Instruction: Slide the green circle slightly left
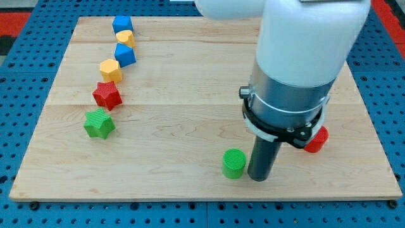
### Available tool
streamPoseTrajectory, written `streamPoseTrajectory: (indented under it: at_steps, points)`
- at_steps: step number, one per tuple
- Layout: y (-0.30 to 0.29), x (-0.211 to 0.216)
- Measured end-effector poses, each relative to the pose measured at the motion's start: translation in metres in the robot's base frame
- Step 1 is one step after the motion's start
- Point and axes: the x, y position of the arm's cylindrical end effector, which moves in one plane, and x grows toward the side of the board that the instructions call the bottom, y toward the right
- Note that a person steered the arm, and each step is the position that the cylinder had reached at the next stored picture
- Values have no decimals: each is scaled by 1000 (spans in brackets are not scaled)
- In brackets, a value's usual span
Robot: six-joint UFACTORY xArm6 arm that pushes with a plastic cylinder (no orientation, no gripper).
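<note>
Blocks lie on a pale wooden surface [190,76] that rests on a blue pegboard [25,126]. Near the bottom edge, a little right of centre, stands the small green circle block [233,163], a ribbed cylinder. Just beside it on the view's right is the arm's dark rod, and the robot's tip [259,178] meets the surface there, very close to the green circle; whether they touch cannot be told. The arm has no claw, so no claw state shows. Behind the rod, toward the right edge, a red block [316,140] is partly hidden by the grey and white arm housing [297,57], so its shape cannot be made out. Along the left side a curved line of blocks runs from the top edge downward: a blue cube [121,25], a yellow block [125,37], a blue block [124,55], a yellow hexagonal block [111,69], a red star [107,95] and a green star [99,123].
</note>
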Motion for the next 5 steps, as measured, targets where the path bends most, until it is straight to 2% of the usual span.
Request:
streamPoseTrajectory:
  at_steps: [1,3,5]
  points:
    - [-32,-39]
    - [-79,-42]
    - [-83,-25]
